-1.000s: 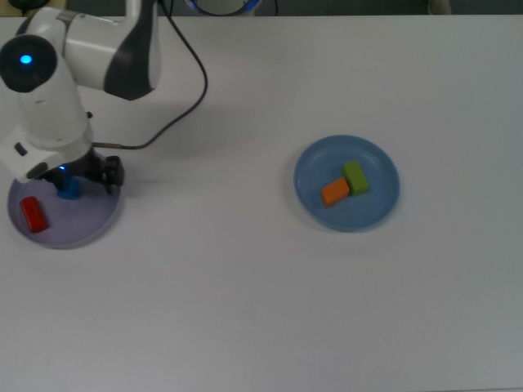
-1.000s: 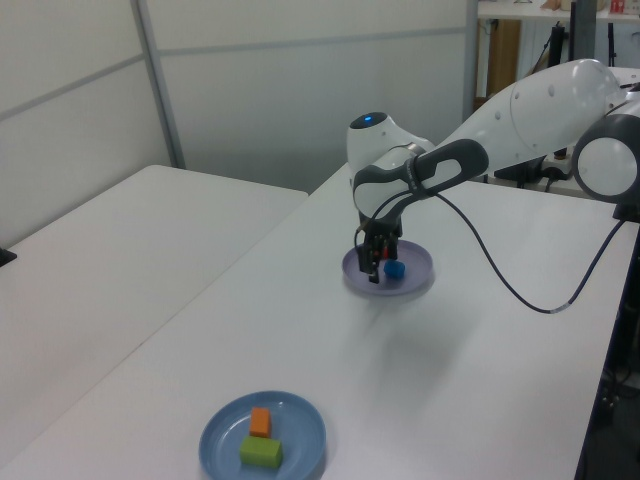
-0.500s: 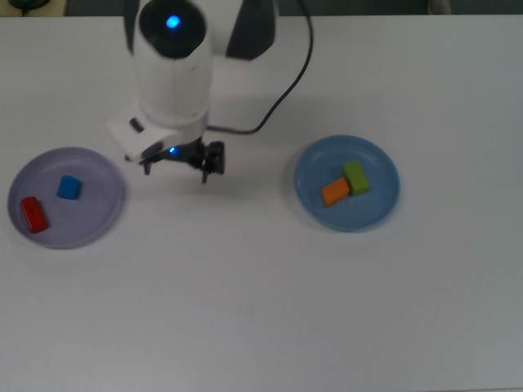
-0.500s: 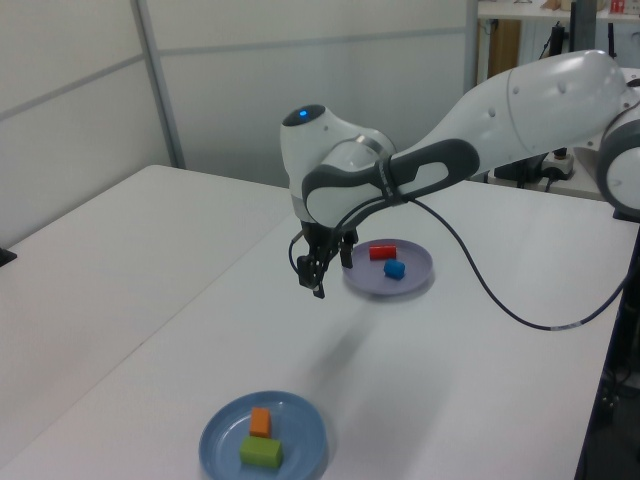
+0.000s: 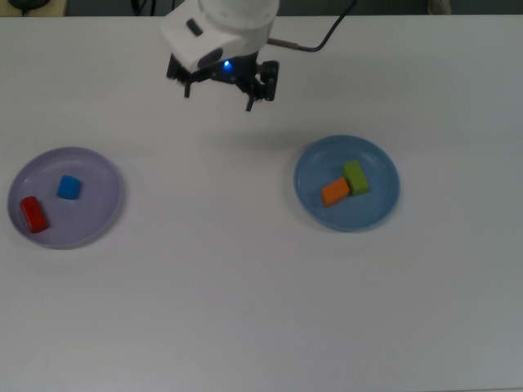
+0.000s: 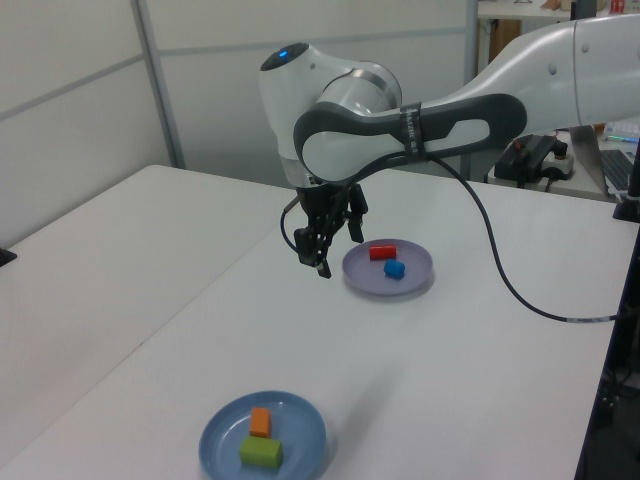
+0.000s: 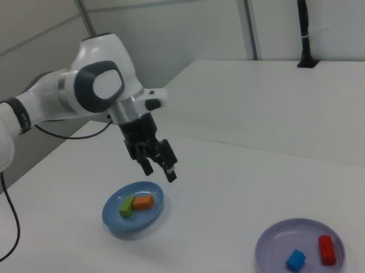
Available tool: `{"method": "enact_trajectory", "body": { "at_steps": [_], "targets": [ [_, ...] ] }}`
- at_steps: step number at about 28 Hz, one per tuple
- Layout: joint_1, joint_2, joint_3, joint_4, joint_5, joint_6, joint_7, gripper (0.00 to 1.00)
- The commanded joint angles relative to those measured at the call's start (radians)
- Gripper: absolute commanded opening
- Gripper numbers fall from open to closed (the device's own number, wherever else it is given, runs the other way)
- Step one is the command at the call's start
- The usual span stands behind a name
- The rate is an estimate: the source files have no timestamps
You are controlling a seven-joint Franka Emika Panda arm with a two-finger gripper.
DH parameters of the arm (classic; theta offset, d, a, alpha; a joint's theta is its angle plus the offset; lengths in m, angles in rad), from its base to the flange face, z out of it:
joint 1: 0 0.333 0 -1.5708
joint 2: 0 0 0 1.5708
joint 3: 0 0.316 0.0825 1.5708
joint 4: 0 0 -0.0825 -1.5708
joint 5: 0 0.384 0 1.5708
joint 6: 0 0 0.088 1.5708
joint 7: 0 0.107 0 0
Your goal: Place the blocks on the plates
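The gripper [image 5: 219, 88] hangs in the air above the white tabletop [image 5: 245, 286], its two fingers spread apart with nothing between them. In the top view it sits near the upper edge, between the two plates but further back than both. The lavender plate [image 5: 102, 220] lies at the top view's left and carries the red block [image 5: 33, 214] and the blue block [image 5: 69, 187], set apart from each other. The blue plate [image 5: 376, 208] lies at the top view's right and carries the orange block [image 5: 334, 192] and the green block [image 5: 355, 177], touching at a corner.

The top view shows the wrist and the spread fingers from above, with a small blue light lit. The left view shows the gripper [image 6: 327, 236] well above the surface, fingers pointing down, and the arm's black cable [image 6: 520, 295] looping off to the left view's right. The right view shows the gripper [image 7: 160, 161] raised beyond the far edge of the blue plate [image 7: 117, 225], and panelled walls behind.

Half a second ago the gripper was lower and closer to the lavender plate; it has since risen and swung away toward the back of the tabletop. All four blocks lie where they lay then
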Motion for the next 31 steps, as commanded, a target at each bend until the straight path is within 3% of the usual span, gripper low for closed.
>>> {"method": "enact_trajectory", "body": {
  "at_steps": [1,10,12,13,15,23,31],
  "targets": [
    [0.017,-0.063,-0.011,-0.004,0.007,-0.044,0.096,1.0],
    [0.011,-0.178,-0.02,-0.009,0.028,-0.182,-0.189,1.0],
    [0.003,-0.19,-0.027,-0.009,0.074,-0.179,-0.191,1.0],
    [-0.009,-0.196,-0.037,-0.009,0.144,-0.171,-0.192,1.0],
    [-0.018,-0.196,-0.046,-0.007,0.183,-0.169,-0.195,1.0],
    [-0.018,-0.198,-0.044,-0.022,0.188,-0.095,-0.195,1.0],
    [-0.033,-0.203,-0.075,-0.015,0.183,-0.047,-0.209,1.0]
  ]
}}
